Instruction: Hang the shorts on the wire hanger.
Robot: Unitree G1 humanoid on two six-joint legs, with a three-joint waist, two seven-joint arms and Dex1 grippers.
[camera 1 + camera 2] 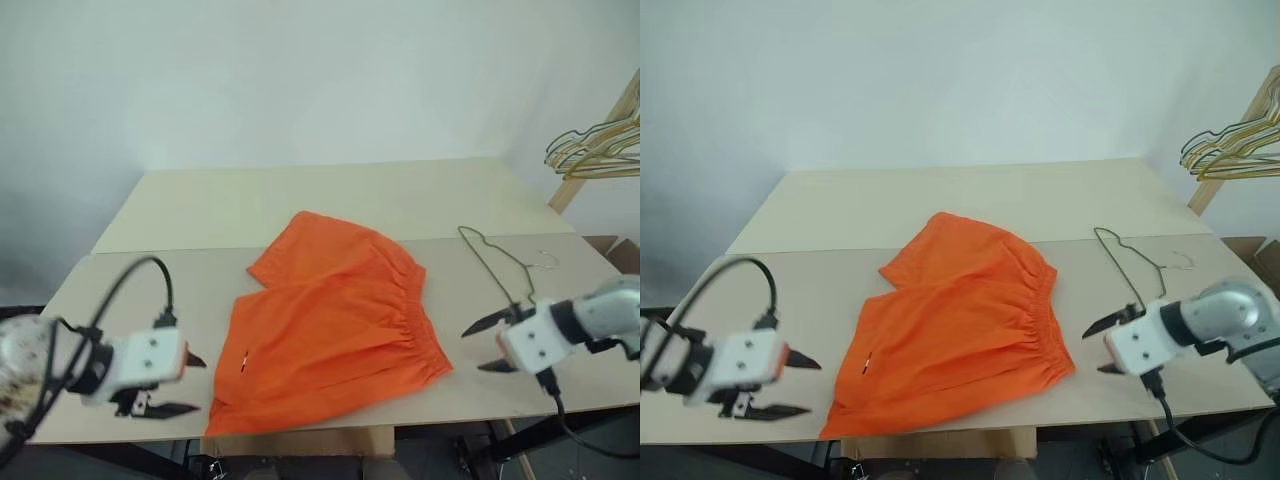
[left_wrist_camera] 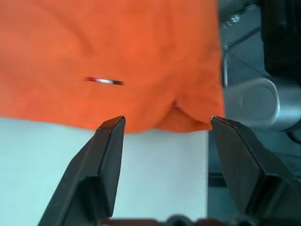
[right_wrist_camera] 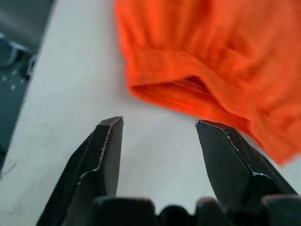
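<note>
Currently both my left gripper (image 1: 183,384) and right gripper (image 1: 488,344) gape empty. Shorts (image 1: 335,325) look light, limp; I'd pinch the gathered waistband. Wire hanger (image 1: 497,262) seems springy.

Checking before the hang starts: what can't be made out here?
- Wire hanger: in the head views its near end lies hidden behind the right gripper.
- Shorts: tag print too small and blurred, left wrist view.
- Hanger bunch: cut by the right edge.
</note>
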